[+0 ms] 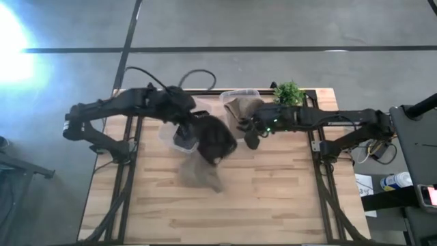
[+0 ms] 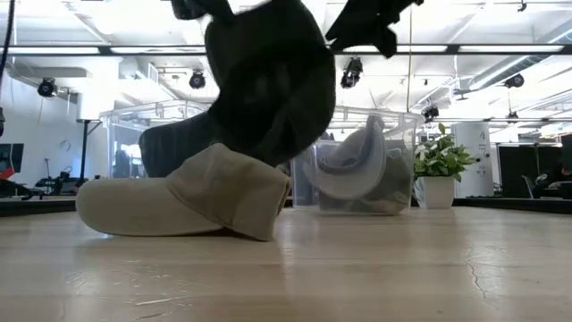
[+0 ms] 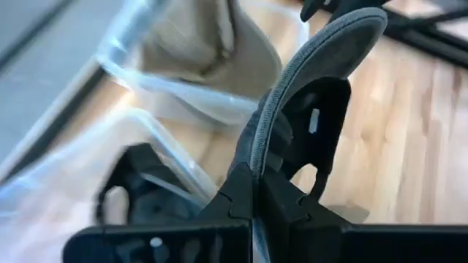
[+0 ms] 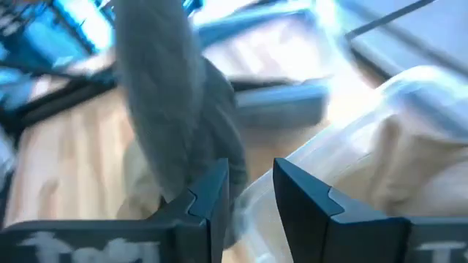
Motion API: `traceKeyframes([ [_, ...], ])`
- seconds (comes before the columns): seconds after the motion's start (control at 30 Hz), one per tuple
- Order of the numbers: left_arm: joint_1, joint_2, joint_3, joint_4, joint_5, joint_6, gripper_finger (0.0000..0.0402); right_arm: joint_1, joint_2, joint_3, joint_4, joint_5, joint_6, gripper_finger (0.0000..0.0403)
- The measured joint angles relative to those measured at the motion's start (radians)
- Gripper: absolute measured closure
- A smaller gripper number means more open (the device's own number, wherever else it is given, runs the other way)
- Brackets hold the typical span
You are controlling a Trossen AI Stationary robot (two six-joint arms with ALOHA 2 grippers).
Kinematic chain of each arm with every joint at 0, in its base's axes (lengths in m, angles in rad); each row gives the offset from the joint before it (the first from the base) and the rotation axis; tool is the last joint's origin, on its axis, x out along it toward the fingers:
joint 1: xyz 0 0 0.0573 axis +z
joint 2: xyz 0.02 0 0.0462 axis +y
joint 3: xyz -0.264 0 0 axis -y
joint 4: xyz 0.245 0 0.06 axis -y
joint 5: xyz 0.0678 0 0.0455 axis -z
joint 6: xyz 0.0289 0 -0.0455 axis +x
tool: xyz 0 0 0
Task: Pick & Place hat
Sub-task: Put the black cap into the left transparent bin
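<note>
Left end effector (image 3: 252,201) pinches the dark hat's (image 1: 217,140) brim, hat hanging below

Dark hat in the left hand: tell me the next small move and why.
Probably carry the dark hat to the left clear bin and lower it in. The left hand is shut on its brim, holding it in the air near the clear bins, mostly behind the beige hat lying on the table. The right hand is moving, slightly open, beside the right clear bin.
</note>
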Motion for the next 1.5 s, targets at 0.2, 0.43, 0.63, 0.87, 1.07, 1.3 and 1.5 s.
traceKeyframes([
  [0.2,0.0,0.001,0.231,-0.259,-0.219,-0.057,0.0395,-0.003,-0.071,0.0,-0.051,0.114,0.001,0.0298],
  [0.43,0.001,0.001,0.411,-0.556,-0.339,-0.223,0.0395,-0.01,-0.066,-0.001,-0.092,0.138,0.011,0.0296],
  [0.63,0.0,-0.004,0.413,-0.553,-0.4,-0.293,0.0395,-0.014,-0.025,-0.002,-0.095,0.137,0.013,0.0303],
  [0.87,0.001,0.0,0.412,-0.553,-0.696,-0.21,0.0395,-0.015,0.02,-0.003,-0.101,0.137,0.013,0.0297],
  [1.07,0.001,0.001,0.408,-0.553,-0.665,-0.212,0.0395,-0.015,0.046,-0.003,-0.102,0.136,0.013,0.0299],
  [1.3,-0.008,0.006,0.325,-0.551,-0.522,-0.266,0.0395,-0.015,0.05,-0.003,-0.102,0.134,0.009,0.0305],
  [1.5,0.007,0.005,0.067,-0.55,-0.268,-0.257,0.0395,-0.015,0.049,-0.003,-0.102,0.131,0.024,0.0299],
])
